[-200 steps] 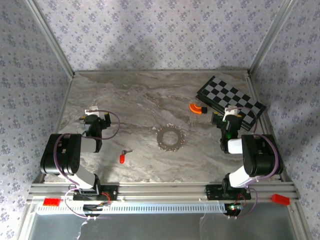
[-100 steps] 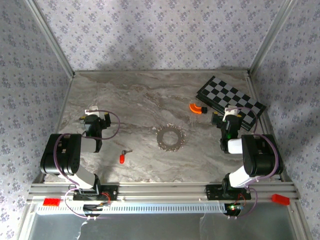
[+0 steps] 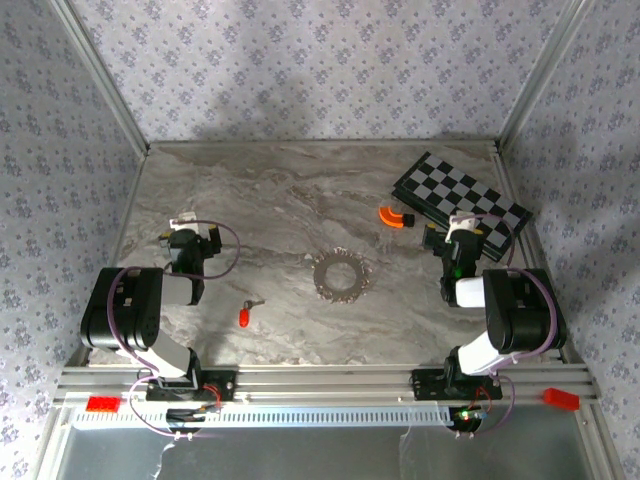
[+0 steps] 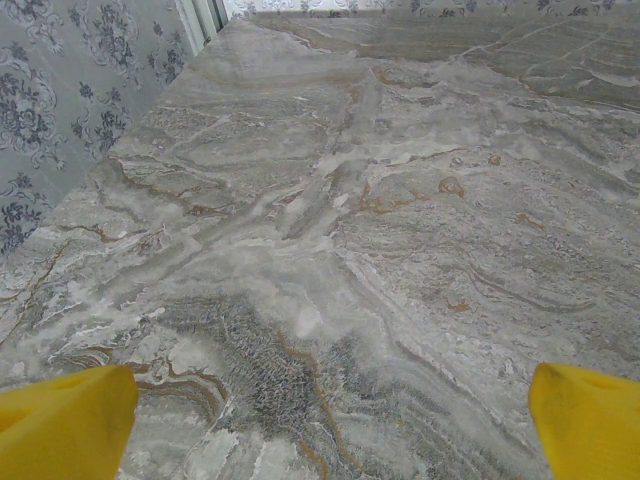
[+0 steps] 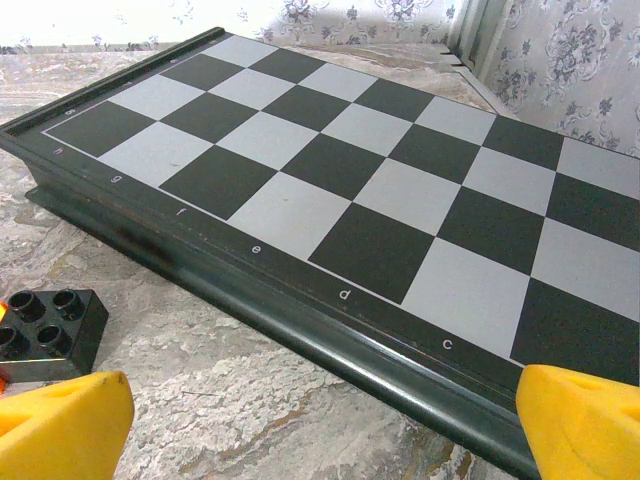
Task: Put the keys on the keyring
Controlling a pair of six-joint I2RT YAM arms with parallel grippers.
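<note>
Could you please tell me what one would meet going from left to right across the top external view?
left end effector → red-headed key → keyring → orange curved piece → right end effector. The chequered board spans the last two, so I leave it out.

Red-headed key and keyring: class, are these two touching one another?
Apart. The top external view shows the red-headed key lying well left of the keyring, with a stretch of bare table between them.
</note>
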